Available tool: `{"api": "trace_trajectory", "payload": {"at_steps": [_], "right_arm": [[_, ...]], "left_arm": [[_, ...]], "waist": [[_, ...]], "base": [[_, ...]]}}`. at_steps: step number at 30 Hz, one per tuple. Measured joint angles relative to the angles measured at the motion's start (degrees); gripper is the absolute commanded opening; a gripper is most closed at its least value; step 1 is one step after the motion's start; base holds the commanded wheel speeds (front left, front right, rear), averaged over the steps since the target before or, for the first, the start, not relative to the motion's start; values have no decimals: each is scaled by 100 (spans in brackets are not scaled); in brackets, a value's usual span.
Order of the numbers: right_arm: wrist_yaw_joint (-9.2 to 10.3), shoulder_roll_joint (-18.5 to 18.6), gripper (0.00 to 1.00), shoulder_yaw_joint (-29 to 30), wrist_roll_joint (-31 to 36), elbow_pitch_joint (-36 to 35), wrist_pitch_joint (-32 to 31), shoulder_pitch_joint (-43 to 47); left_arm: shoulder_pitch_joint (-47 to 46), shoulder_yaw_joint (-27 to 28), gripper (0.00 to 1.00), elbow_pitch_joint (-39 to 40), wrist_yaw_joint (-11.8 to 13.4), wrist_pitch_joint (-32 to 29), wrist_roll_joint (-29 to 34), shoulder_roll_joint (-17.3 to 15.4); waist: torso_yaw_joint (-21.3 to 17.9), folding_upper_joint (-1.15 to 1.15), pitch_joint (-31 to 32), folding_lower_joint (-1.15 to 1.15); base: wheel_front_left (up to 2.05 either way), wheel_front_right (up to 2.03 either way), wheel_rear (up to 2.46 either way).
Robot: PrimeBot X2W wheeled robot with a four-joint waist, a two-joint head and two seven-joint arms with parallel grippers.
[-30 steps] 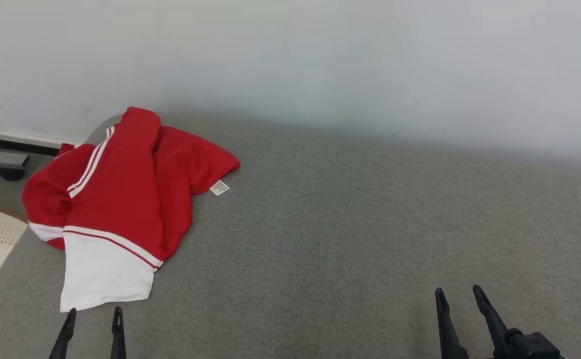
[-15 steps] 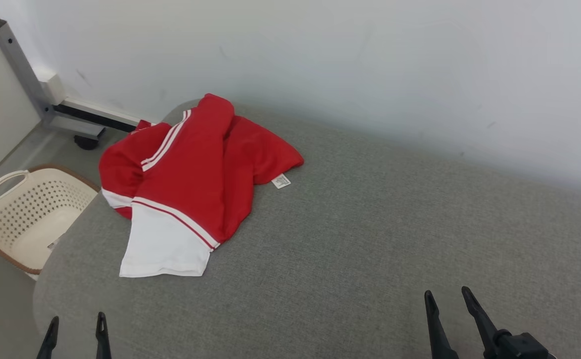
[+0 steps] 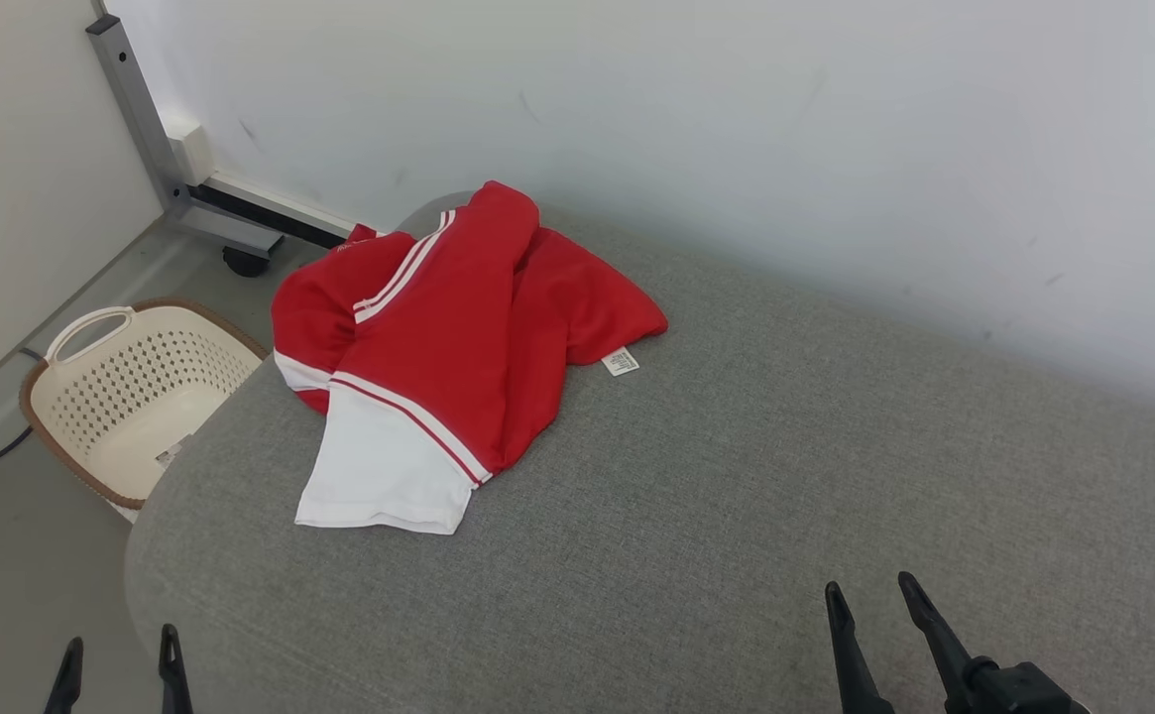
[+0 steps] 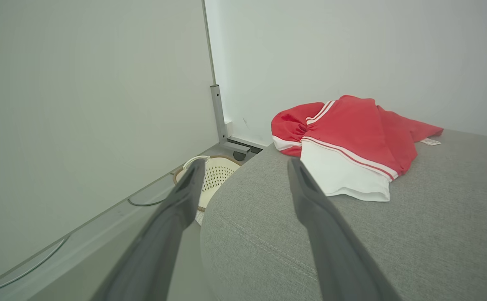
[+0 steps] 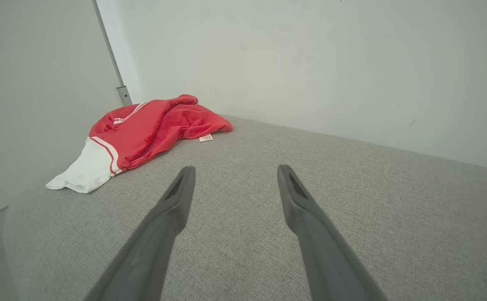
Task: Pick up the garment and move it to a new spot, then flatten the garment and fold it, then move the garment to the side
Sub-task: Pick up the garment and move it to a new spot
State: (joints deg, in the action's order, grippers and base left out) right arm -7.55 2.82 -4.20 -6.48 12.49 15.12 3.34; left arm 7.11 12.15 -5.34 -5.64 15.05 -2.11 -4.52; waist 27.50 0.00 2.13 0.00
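Where the pale wall closes off the back, a broad grey fabric-covered cushion takes up most of the head view. The red garment with white trim lies crumpled at the cushion's far left corner. Its white panel, edged with a red stripe, is spread flat toward the robot, and a red fold reaches out to the right. On the floor just beside the cushion's left edge stands a cream perforated laundry basket with a brown rim and a looped handle. Behind the basket, a grey metal post rises from a low base on a dark castor. The right gripper sits at the lower right above bare cushion, well apart from the garment, its two dark fingers parted and empty. The left gripper is at the cushion's near left corner, its fingers also spread wide and holding nothing. A small white label sticks out from the garment near its right tip.
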Motion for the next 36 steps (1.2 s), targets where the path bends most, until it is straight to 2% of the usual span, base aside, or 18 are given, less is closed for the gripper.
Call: {"api": "trace_trajectory", "payload": {"at_steps": [10,18,27,36], "right_arm": [[0,0,100,-33,16,22,0,-65],[0,0,100,-227,98,-10,0,-421],[0,-4,100,-361,122,-86,0,-909],[0,4,100,-288,85,-198,0,-1302]], "left_arm": [[-51,142,100,-21,-42,0,-99,66],[-527,354,100,-107,-96,0,-153,40],[-1588,717,100,-236,-148,-1,-399,-341],[-2606,999,100,-701,-186,0,-780,-937]], "waist": [[-138,0,-65,0],[-518,0,-257,0],[-1216,0,-685,1],[-1919,1,-1338,1]], "base": [[0,0,0],[0,0,0],[0,0,0],[0,0,0]]}}
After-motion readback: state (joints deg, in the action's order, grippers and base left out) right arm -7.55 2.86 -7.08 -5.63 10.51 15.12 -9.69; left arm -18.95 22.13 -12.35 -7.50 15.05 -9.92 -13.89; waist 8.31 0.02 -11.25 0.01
